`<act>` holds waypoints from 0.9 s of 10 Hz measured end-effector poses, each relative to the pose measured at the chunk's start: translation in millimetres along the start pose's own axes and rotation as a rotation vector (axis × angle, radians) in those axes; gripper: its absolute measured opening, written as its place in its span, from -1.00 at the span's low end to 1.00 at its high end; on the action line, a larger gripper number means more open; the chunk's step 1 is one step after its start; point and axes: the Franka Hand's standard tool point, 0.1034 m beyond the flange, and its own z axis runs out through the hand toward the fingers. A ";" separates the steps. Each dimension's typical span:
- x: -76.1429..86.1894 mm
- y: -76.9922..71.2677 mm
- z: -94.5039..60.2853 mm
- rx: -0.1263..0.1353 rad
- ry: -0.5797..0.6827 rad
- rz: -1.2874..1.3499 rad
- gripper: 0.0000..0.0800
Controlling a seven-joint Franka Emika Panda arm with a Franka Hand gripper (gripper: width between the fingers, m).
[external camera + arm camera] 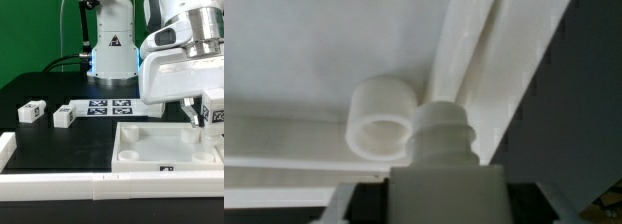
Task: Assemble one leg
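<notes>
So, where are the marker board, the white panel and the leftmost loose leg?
marker board (105, 106), exterior view, tagged top face.
white panel (165, 146), exterior view, bare inner floor.
leftmost leg (32, 112), exterior view, its tagged face.

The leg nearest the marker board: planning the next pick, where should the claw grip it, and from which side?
Take the leg from above, probably, across its flat sides: it lies low on the table, apart from the other leg but right up against the marker board.

arm (172, 62): one, white, entering from the exterior view's right; wrist (185, 40) bent downward. gripper (192, 118): pointing down, held low. fingers (188, 112): silvery, largely hidden; spacing possibly narrow, unconfirmed.
</notes>
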 end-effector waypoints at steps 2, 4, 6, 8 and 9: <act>-0.1 0.5 0.2 -0.001 0.000 -0.002 -0.27; 9.6 11.7 12.9 -0.007 -0.014 -0.013 -0.27; 24.7 16.8 20.5 -0.009 0.003 -0.020 -0.27; 28.3 23.6 22.2 -0.015 0.016 -0.025 -0.27; 27.3 26.8 21.4 -0.020 0.031 -0.027 -0.27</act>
